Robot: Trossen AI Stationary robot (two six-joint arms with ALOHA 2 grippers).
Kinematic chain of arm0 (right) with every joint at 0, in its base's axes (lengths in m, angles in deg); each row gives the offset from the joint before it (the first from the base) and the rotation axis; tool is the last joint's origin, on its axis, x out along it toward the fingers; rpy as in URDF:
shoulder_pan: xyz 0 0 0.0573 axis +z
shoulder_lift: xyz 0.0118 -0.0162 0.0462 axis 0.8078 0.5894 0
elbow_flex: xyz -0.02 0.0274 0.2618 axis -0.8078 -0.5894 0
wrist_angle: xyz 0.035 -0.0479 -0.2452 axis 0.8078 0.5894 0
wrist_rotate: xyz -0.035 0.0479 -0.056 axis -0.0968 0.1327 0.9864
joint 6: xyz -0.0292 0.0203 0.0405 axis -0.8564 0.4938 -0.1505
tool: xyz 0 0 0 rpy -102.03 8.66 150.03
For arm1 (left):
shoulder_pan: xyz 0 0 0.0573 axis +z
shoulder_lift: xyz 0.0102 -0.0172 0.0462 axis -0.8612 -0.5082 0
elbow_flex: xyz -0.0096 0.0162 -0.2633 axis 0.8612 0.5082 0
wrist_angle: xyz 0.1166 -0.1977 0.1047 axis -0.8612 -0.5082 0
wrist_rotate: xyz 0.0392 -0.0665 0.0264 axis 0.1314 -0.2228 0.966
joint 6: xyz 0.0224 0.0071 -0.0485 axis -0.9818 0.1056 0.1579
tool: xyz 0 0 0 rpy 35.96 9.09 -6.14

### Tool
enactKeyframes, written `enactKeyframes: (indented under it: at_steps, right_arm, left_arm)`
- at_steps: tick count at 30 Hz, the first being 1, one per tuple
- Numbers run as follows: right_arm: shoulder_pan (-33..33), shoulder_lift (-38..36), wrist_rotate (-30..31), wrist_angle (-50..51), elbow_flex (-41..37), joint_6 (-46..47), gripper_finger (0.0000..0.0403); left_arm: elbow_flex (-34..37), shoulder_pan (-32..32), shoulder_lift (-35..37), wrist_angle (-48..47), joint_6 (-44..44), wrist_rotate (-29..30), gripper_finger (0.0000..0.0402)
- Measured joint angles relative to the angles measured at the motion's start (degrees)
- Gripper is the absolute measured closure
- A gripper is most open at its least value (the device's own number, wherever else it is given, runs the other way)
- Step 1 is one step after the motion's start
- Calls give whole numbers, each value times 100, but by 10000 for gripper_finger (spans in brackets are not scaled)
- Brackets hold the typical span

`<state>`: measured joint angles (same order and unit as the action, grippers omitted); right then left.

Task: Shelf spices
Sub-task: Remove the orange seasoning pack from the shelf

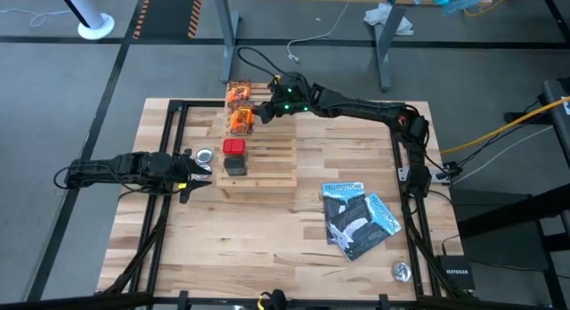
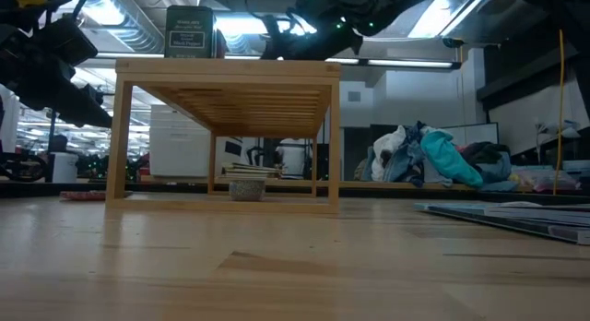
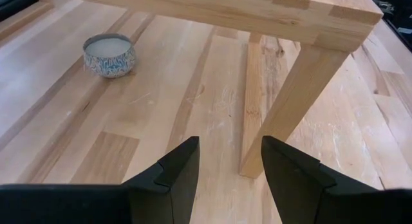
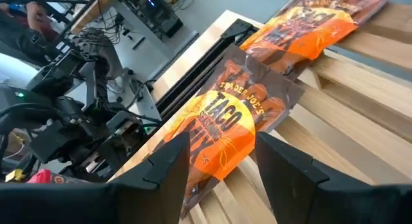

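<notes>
Squaring the taco packet (image 4: 225,130) flat on the shelf (image 1: 276,163) slats beside the other packet (image 1: 237,93) looks best, right pincer (image 4: 222,163) apart, empty, just over it; left pincer (image 3: 228,166) apart, idle by the shelf leg.

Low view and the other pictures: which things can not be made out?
- Low view: red box and taco seasoning packets hidden behind dark grey box and shelf top.
- High view: dark grey box label too small.
- High view: silver tin contents too small.
- Right wrist view: far packet cut by the edge.
</notes>
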<state>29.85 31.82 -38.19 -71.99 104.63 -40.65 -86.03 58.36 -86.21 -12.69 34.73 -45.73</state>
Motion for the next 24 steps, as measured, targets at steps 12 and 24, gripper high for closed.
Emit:
enactKeyframes:
  at_steps: [12,24]
  right_arm:
    - [0,52,137,157,28,407,220]
    - [44,615,-109,94,595,581,220]
  left_arm:
    - [0,-1,0,3,0,0,240]
    - [0,-1,0,7,0,1,240]
